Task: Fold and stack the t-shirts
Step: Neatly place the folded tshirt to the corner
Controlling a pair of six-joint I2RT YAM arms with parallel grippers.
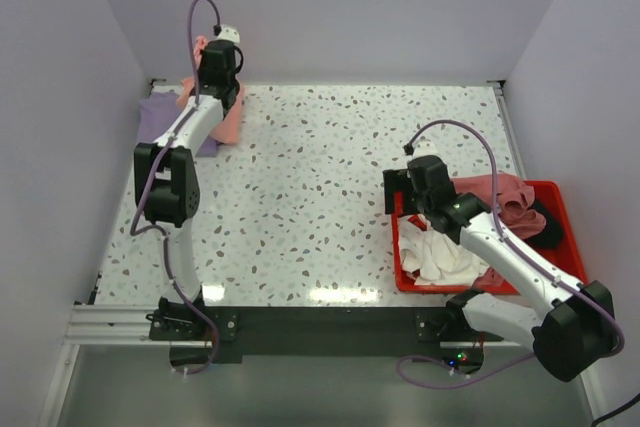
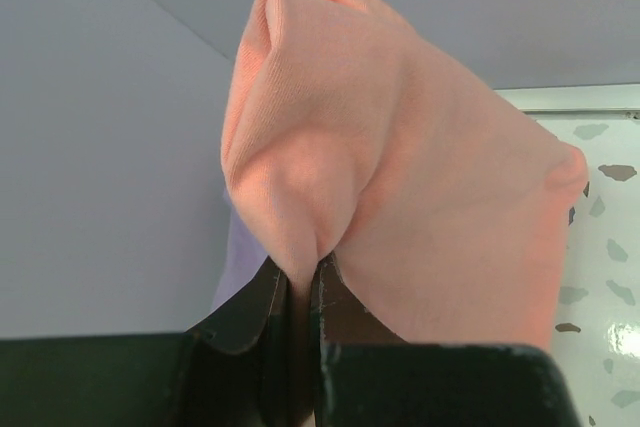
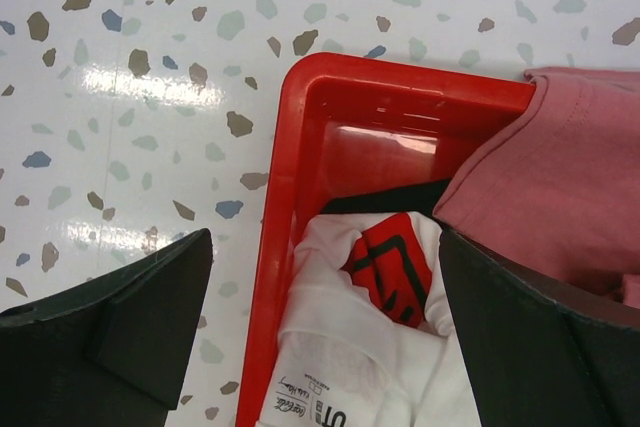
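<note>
At the far left corner of the table [image 1: 300, 197], the left fingers [image 2: 255, 307] are pinching a fold of the salmon-pink t-shirt [image 2: 400, 197]. They are holding it up above the lavender t-shirt [image 1: 160, 119], which is lying on the table there. Over on the right, the right fingers [image 3: 130, 327] are hanging spread wide over the far left corner of the red bin [image 3: 275, 247], gripping nothing. A white t-shirt [image 3: 340, 347] and a dusty pink t-shirt [image 3: 570, 187] are sitting crumpled inside that bin.

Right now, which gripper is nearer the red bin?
Right. The right gripper hovers open over the red bin rim; the left gripper is far across the table, gripping the salmon-pink t-shirt.
</note>
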